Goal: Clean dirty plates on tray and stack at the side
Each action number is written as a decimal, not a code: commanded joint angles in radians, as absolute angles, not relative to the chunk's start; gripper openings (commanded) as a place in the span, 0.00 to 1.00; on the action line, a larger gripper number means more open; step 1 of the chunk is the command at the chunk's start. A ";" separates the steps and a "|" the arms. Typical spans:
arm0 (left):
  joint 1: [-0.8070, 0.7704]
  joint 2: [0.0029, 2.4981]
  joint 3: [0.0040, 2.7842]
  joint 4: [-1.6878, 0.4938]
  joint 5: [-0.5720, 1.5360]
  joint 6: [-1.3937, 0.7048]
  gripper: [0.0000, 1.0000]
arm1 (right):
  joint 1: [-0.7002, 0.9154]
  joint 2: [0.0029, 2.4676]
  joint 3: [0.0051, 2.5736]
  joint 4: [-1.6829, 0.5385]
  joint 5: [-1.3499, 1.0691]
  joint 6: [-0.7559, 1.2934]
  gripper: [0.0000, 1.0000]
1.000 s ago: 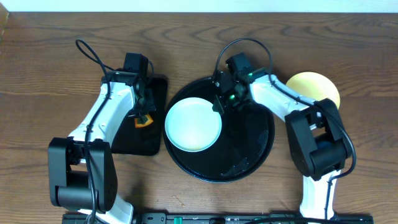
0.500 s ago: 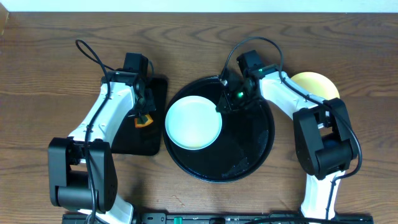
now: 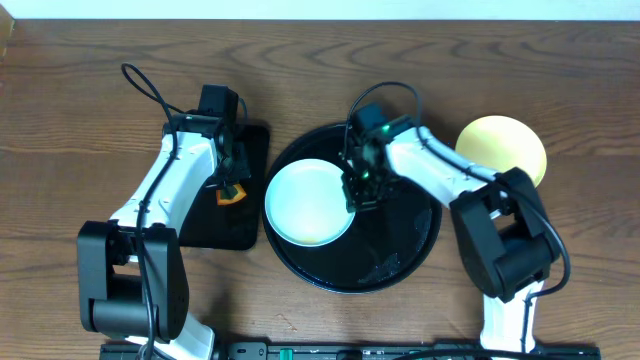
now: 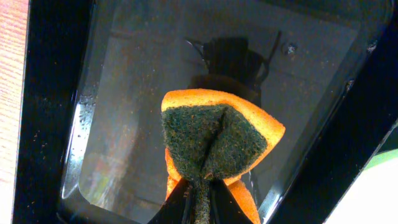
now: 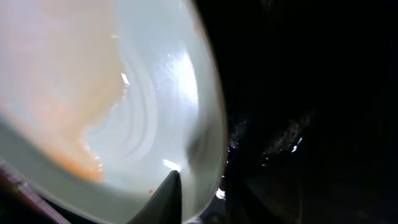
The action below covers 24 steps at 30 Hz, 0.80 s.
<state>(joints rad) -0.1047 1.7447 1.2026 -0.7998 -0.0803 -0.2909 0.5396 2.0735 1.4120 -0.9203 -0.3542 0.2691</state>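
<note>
Tray [image 3: 400, 262] holds plate [image 3: 305, 203]; right hand [image 3: 358, 196] straddles rim.

the location was a robot manipulation lab bench, not a household kitchen. a left arm [image 3: 165, 185] and a right arm [image 3: 440, 168], both white and black, stood at a wood-grain tabletop [image 3: 70, 110], with an exposed cable [image 3: 140, 85] looping behind the left wrist. staged props lay below the end effectors: a round black tray [image 3: 405, 262] under the right gripper [image 3: 360, 195], and a rectangular tray [image 3: 225, 228] under the left gripper [image 4: 199, 186], which pinched a sponge [image 4: 214, 140].
</note>
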 commanded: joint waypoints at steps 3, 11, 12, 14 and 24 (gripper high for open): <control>-0.101 1.728 1.195 -0.799 -0.081 -0.286 0.09 | 0.595 2.064 1.388 -0.928 -0.188 0.426 0.02; -0.101 1.728 1.195 -0.799 -0.081 -0.286 0.09 | 0.583 2.064 1.383 -0.946 -0.032 0.479 0.01; -0.101 1.728 1.195 -0.799 -0.081 -0.286 0.09 | 0.577 2.064 1.383 -0.947 -0.017 0.478 0.01; -0.101 1.728 1.195 -0.799 -0.081 -0.286 0.09 | 0.561 2.064 1.383 -0.947 0.013 0.479 0.01; -0.101 1.728 1.195 -0.799 -0.081 -0.286 0.09 | 0.456 2.064 1.383 -0.928 0.054 0.501 0.01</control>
